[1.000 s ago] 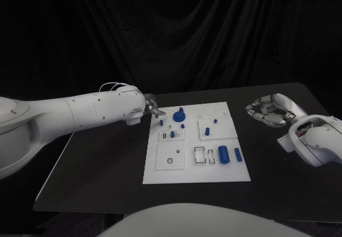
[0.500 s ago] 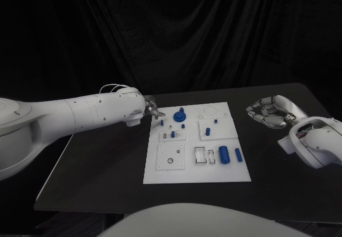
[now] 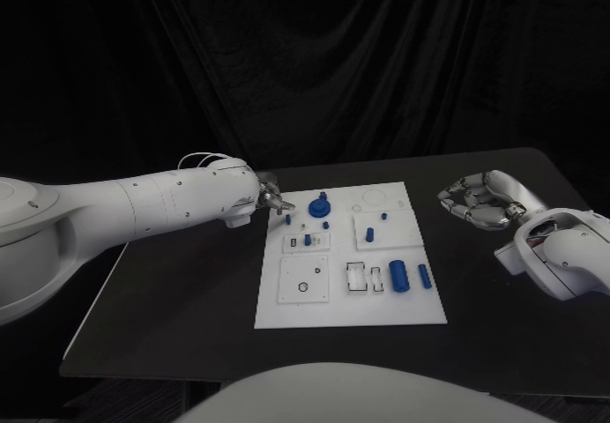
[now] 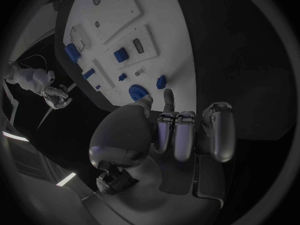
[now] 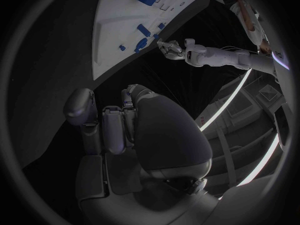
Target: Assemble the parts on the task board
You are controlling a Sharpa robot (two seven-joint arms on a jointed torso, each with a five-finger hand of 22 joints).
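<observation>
The white task board [image 3: 382, 308] lies in the middle of the black table. My left hand [image 3: 267, 198] hovers at the board's far left corner, thumb and one finger nearly closed on nothing near a small blue part [image 3: 288, 204], the other fingers curled. The left wrist view puts that part [image 4: 161, 81] just past the fingertips [image 4: 167, 96], next to a round blue knob [image 4: 137, 91] standing in the board [image 4: 156, 15]. My right hand [image 3: 480, 199] hangs to the right of the board, fingers curled in on nothing; its wrist view shows the same curl [image 5: 125, 130].
A blue knob [image 3: 318, 210] and small blue pegs [image 3: 370, 234] stand in the board's far half. A thick blue cylinder [image 3: 397, 275] and a slimmer piece [image 3: 425, 278] lie near its right edge. Bare black table [image 3: 166, 308] surrounds the board.
My left hand has barely shifted at the board's far left corner. The right hand and the parts on the board are as before.
</observation>
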